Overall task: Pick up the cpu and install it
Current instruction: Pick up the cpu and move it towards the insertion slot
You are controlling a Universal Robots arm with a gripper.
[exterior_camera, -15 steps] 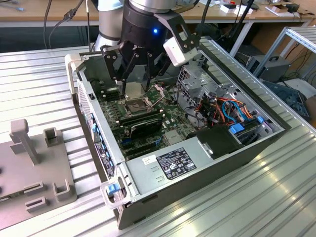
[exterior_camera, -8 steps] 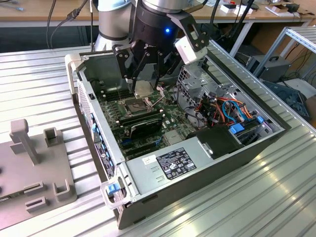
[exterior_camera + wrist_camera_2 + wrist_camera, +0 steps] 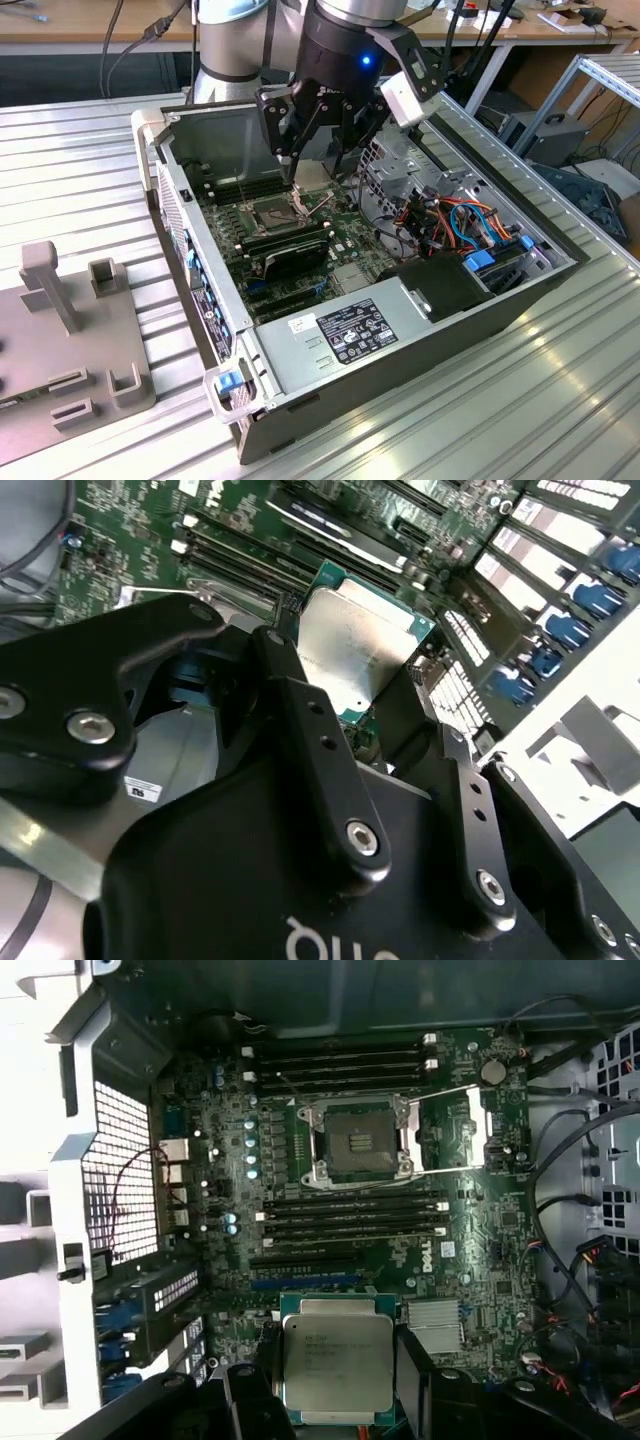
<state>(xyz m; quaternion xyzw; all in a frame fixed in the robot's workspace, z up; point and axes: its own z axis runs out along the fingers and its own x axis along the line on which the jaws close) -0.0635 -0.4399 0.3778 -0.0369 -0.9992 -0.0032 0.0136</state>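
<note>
Silver-grey cpu sits pinched flat in the tool, well apart from the open socket on the motherboard.

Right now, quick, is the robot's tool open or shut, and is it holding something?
Tool: shut, holding the cpu by its edges above the motherboard.

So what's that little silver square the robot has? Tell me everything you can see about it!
The cpu is a small, thin, flat square chip. Its top is dull silver-grey metal with faint print, and a green edge peeks out around it. The gripper is shut on it, one black finger against each of two opposite sides, holding it over the green motherboard. It is not yet in the empty socket.
</note>
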